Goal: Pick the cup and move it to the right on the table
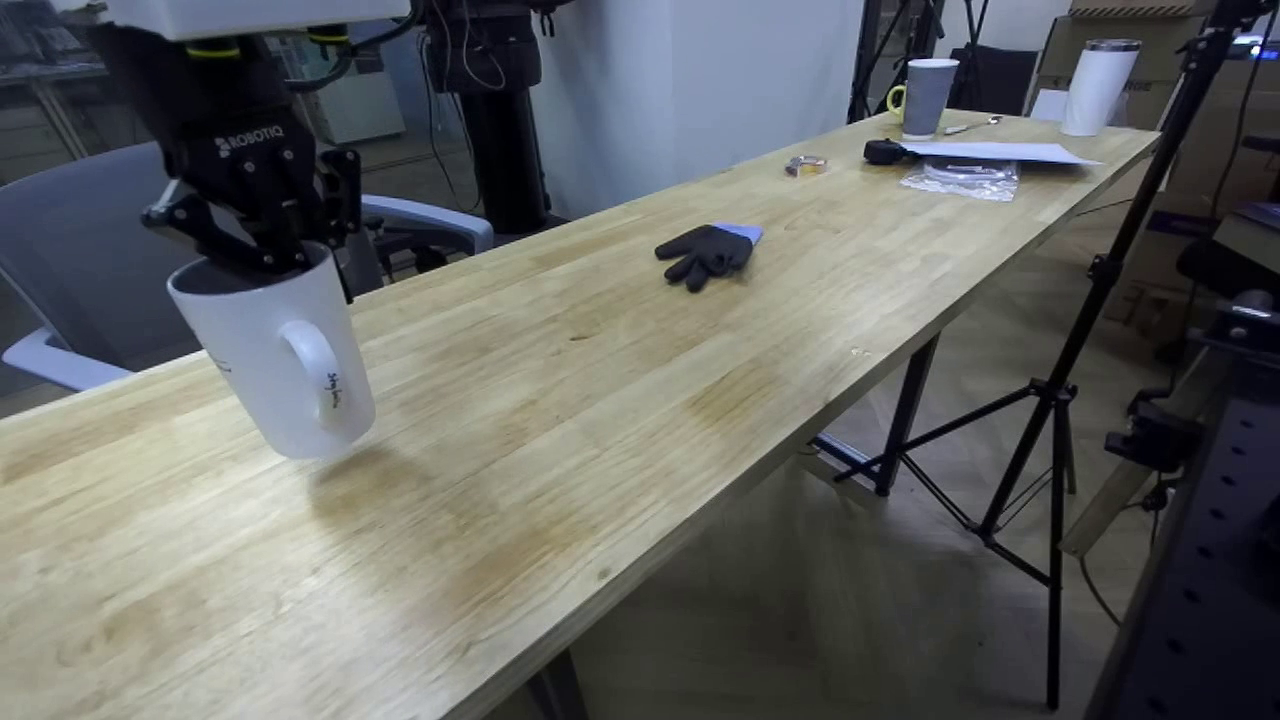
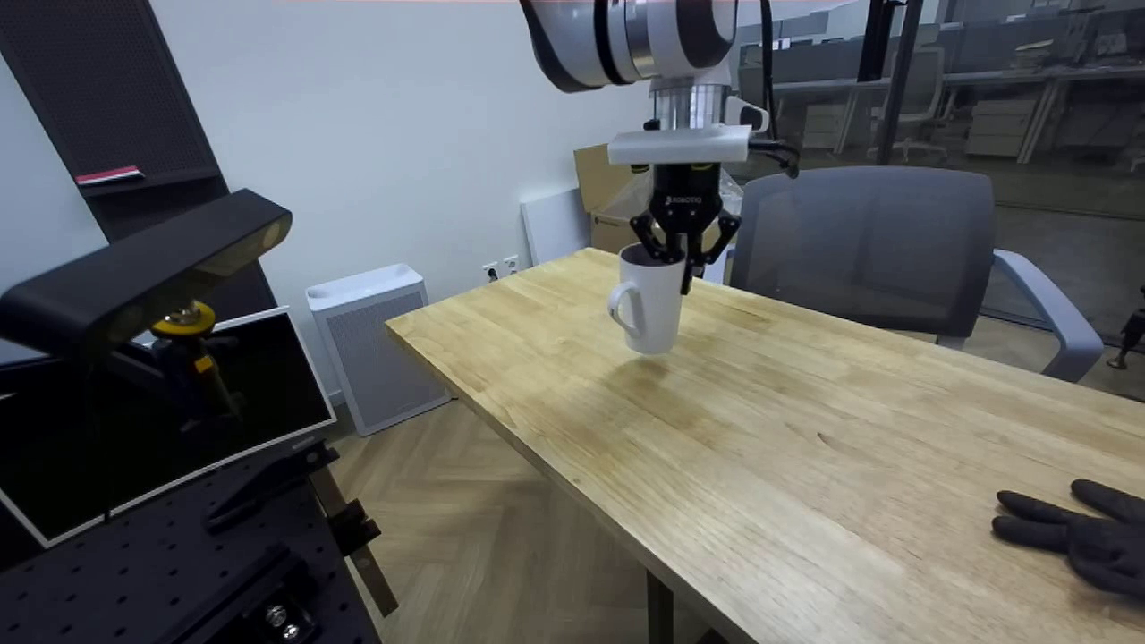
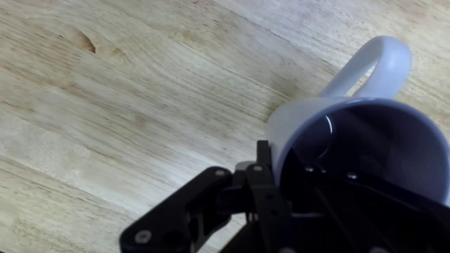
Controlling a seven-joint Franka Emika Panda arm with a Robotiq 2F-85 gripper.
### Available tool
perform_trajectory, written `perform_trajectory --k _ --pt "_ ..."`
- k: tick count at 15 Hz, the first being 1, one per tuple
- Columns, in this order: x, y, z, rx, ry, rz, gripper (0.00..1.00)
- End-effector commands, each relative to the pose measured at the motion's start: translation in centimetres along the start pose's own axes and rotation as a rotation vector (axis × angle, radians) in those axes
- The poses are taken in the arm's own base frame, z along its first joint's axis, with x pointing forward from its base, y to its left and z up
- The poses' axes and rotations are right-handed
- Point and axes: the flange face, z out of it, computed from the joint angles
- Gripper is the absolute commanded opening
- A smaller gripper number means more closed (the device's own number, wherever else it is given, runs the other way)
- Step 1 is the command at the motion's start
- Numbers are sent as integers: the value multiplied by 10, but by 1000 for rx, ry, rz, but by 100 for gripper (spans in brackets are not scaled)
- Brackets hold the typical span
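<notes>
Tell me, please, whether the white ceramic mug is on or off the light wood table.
Off: in both exterior views, the white ceramic mug hangs from the black claw, above its shadow on the light wood table.

Black glove (image 1: 712,252); beyond, grey mug (image 1: 928,100), possibly spoon (image 1: 973,126), white tumbler (image 1: 1099,90).

Ceramic mug (image 1: 258,362) is white outside and dark grey-blue inside, with dark lettering; Robotiq gripper (image 1: 318,280) is black, marked in white; butcher-block tabletop (image 1: 560,400) shows light yellow-brown plank grain; work glove (image 1: 708,252) is black with a light-blue cuff (image 1: 742,232).
</notes>
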Motion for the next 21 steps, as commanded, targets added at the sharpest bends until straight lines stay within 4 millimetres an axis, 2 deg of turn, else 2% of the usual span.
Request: perform_trajectory --k 1,9,13,17,21 --pt "-20 22 -11 -38 -32 36 3" --pt "-75 95 6 -76 -77 123 3" --pt "-102 125 11 -110 -51 144 3" --pt "-123 151 15 -122 -6 170 3" --pt "-136 182 15 -119 26 216 3"
